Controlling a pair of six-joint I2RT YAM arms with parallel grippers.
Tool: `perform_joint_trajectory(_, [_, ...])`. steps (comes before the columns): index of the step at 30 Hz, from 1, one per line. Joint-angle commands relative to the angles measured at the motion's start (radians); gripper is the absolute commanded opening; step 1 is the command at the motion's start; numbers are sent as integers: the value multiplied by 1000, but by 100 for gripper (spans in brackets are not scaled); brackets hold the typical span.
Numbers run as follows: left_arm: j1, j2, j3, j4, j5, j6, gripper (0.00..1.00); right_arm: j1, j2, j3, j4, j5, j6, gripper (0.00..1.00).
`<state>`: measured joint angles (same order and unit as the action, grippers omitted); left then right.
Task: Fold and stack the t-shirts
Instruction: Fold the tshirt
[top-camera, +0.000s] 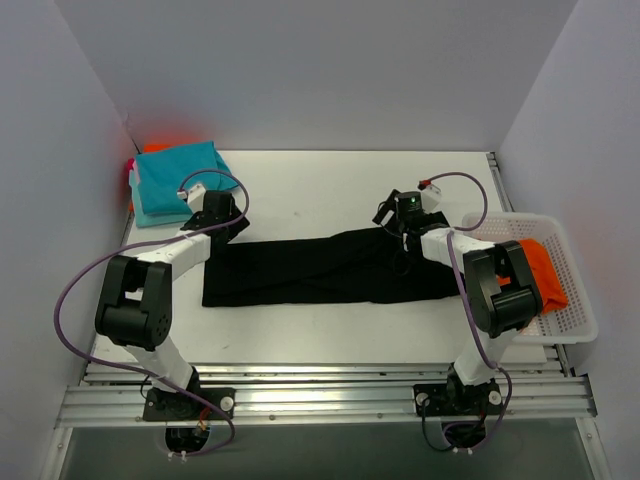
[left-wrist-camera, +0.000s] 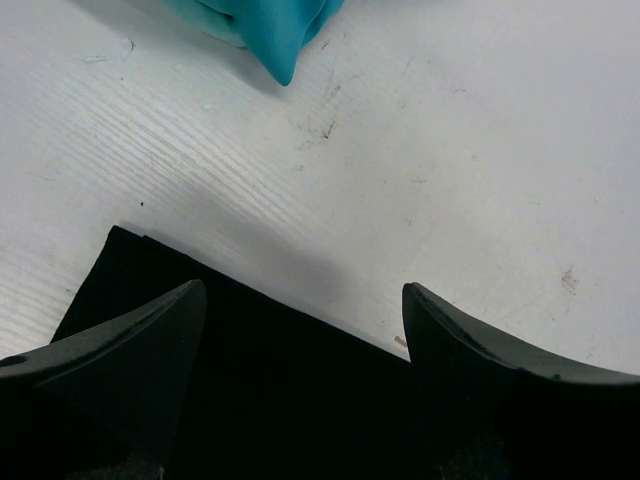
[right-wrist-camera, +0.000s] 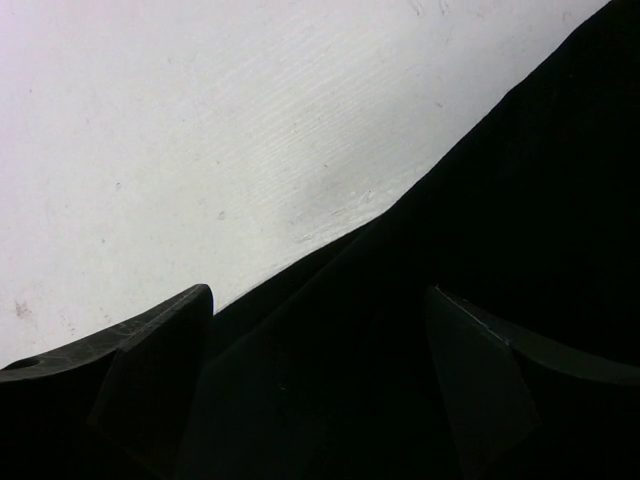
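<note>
A large black t-shirt (top-camera: 320, 270) lies folded into a long band across the middle of the table. My left gripper (top-camera: 224, 216) is open above its far left corner (left-wrist-camera: 250, 380), fingers apart with cloth below them. My right gripper (top-camera: 400, 222) is open above the shirt's far right edge (right-wrist-camera: 420, 330). A stack of folded teal t-shirts (top-camera: 178, 180) with orange and pink edges beneath sits at the far left; its tip shows in the left wrist view (left-wrist-camera: 275, 30). An orange t-shirt (top-camera: 545, 270) lies in the basket.
A white lattice plastic basket (top-camera: 570, 320) stands at the right edge of the table. White walls close in the back and both sides. The bare white tabletop (top-camera: 320, 190) stretches behind the black shirt.
</note>
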<state>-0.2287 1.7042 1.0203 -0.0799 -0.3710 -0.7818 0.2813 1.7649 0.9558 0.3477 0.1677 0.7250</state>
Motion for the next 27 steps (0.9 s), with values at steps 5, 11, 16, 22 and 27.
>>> perform_joint_trajectory(5, [6,26,38,62,32,12,87,-4,-74,20,-58,99,-19,82])
perform_joint_trajectory(11, [8,28,34,63,46,12,87,-4,-151,14,-150,228,-44,82])
perform_joint_trajectory(16, [8,31,43,92,53,19,86,1,-179,-9,-173,216,-33,82])
perform_joint_trajectory(22, [8,40,43,104,66,18,86,10,-165,-26,-179,211,-38,82])
perform_joint_trajectory(27, [6,61,43,117,76,16,86,28,-105,3,-180,202,-41,81])
